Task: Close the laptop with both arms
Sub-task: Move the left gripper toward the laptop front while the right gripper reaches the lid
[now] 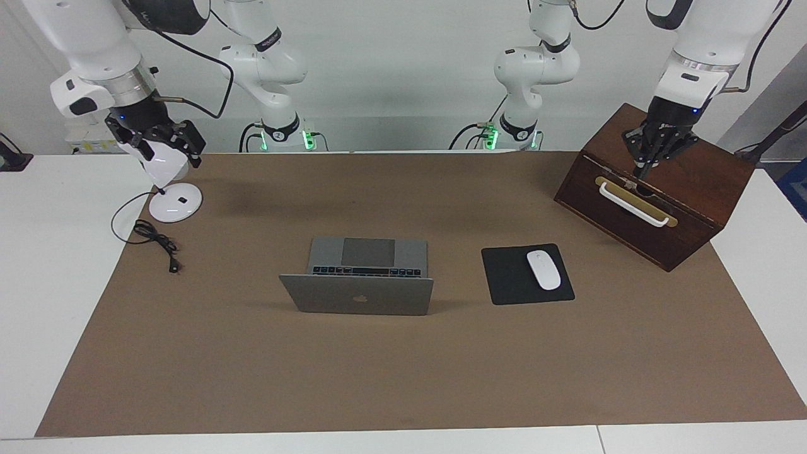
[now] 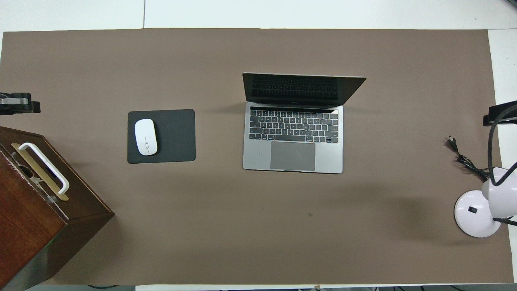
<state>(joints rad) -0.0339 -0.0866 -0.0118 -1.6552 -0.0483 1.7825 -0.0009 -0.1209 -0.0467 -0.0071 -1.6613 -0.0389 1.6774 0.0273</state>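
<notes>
The silver-grey laptop [image 1: 365, 280] [image 2: 293, 129] stands open in the middle of the brown mat. Its lid with the apple logo is raised and its screen faces the robots. The black keyboard and grey trackpad show. My left gripper [image 1: 642, 169] hangs beside the wooden box at the left arm's end, far from the laptop. My right gripper [image 1: 161, 142] hangs beside the white desk lamp at the right arm's end, also far from the laptop. Neither gripper touches the laptop.
A dark wooden box [image 1: 687, 189] [image 2: 28, 202] with a white handle stands at the left arm's end. A white mouse [image 1: 543, 269] lies on a black mouse pad [image 1: 510, 280] beside the laptop. A white desk lamp [image 1: 175, 203] [image 2: 476, 212] and its black cable [image 1: 157, 243] are at the right arm's end.
</notes>
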